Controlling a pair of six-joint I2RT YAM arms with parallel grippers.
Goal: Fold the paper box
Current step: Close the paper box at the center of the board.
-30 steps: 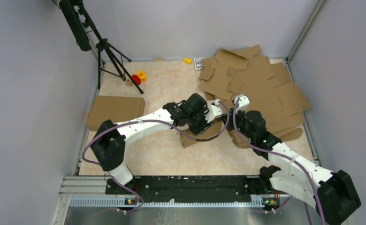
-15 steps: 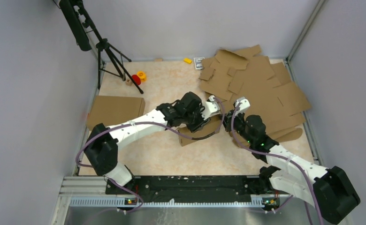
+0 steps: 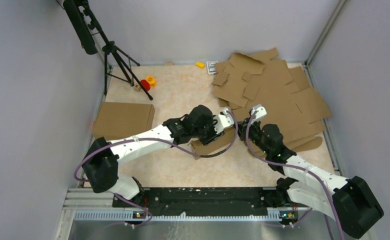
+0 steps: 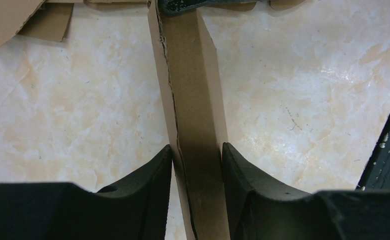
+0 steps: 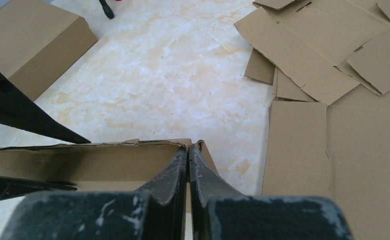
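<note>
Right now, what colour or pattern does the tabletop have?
The tabletop is mottled cream and pale peach, like marble; the left wrist view shows it best.

The left arm reaches from its base at the near left, stretched low toward the far right, to the middle of the scene. Its left wrist is bent downward. The left gripper has its jaws partway apart, and both fingers press against the two faces of an upright wall of the box. The right arm runs from its base at the near right and leans toward the far left, with the right wrist close to the left one. The right gripper has its fingers pressed together with a thin cardboard edge between them, its tips at a corner of the box. The two grippers sit near each other.
</note>
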